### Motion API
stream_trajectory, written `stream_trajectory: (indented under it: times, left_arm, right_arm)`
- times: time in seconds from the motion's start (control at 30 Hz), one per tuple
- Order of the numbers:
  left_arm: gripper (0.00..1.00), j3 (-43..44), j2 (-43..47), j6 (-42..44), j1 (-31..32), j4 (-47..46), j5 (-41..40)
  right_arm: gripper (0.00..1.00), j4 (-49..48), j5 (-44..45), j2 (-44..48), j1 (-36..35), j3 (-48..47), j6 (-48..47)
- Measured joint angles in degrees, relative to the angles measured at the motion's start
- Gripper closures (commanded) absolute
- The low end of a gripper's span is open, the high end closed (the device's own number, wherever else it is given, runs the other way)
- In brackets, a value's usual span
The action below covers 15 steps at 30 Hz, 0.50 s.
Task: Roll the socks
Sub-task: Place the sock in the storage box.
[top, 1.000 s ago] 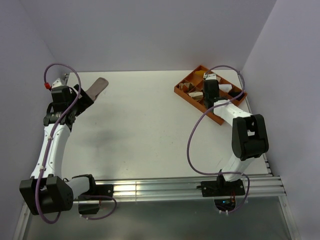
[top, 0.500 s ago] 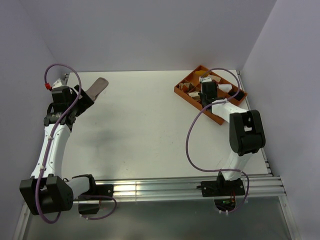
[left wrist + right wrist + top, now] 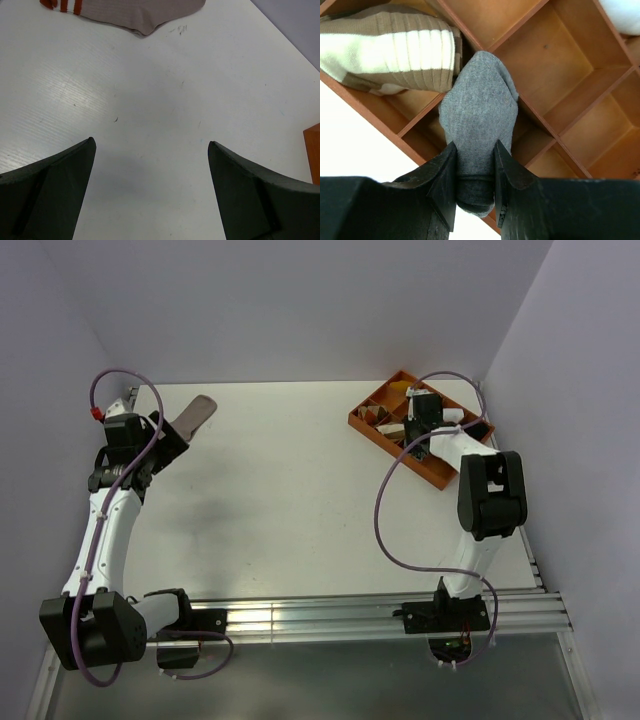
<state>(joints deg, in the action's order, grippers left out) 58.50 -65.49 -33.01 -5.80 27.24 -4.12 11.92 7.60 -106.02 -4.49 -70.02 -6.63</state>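
**Robot test cell in a lab**

A lab bench set-up is indicated. A plain white table (image 3: 300, 490) is boxed in on the left, far and right sides by blank pale walls (image 3: 300, 300). An aluminium rail (image 3: 330, 612) is fixed along the near edge, and a left arm (image 3: 105, 530) and a right arm (image 3: 485, 500) are bolted to it, both trailed by purple cables (image 3: 378, 525). Test pieces are laid out: a pinkish-tan sock (image 3: 197, 413) at the far left and an orange divided tray (image 3: 368, 432) at the far right, over which a grey sock (image 3: 477, 120) is seen.
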Motion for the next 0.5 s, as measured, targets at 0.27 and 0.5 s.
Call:
stream_trajectory:
  times: [0.27, 0.5]
  left_arm:
    - [0.01, -0.2, 0.0, 0.0, 0.0, 0.0, 0.3]
    - [0.02, -0.2, 0.0, 0.0, 0.0, 0.0, 0.4]
  right_arm:
    - [1.0, 6.4, -2.4, -4.1, 1.4, -5.6, 2.5]
    - [1.0, 12.7, -3.0, -8.5, 1.7, -11.4, 4.5]
